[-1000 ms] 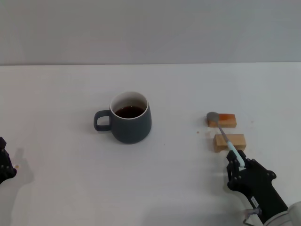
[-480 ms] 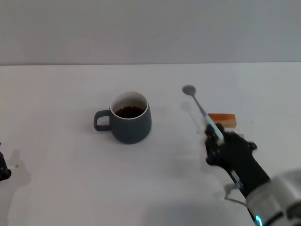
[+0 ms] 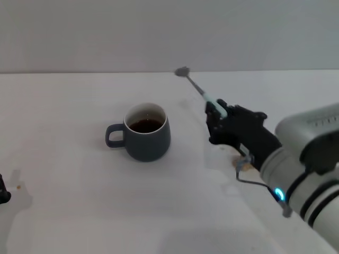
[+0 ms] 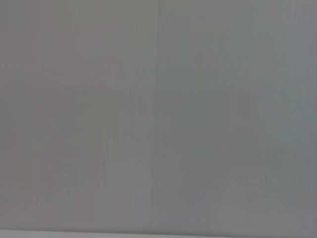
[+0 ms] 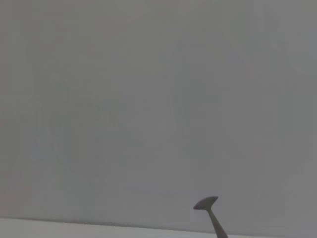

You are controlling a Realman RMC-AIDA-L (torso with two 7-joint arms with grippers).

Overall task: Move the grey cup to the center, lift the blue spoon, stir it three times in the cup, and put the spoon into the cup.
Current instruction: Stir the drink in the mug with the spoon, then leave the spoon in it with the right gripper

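The grey cup (image 3: pixel 145 133) stands near the middle of the white table, handle to the left, with dark liquid inside. My right gripper (image 3: pixel 216 117) is shut on the pale blue handle of the blue spoon (image 3: pixel 197 87). It holds the spoon in the air to the right of the cup, metal bowl pointing up and away. The spoon's bowl also shows in the right wrist view (image 5: pixel 207 204) against the grey wall. My left gripper (image 3: pixel 2 191) is parked at the table's left edge, mostly out of view.
The right arm (image 3: pixel 296 164) hides the two wooden blocks; only a sliver of one (image 3: pixel 237 159) shows under the gripper. A grey wall (image 3: pixel 169 32) stands behind the table. The left wrist view shows only the wall.
My right gripper has lifted the spoon off the wooden blocks and carried it up and to the left, toward the cup. The cup has not moved.
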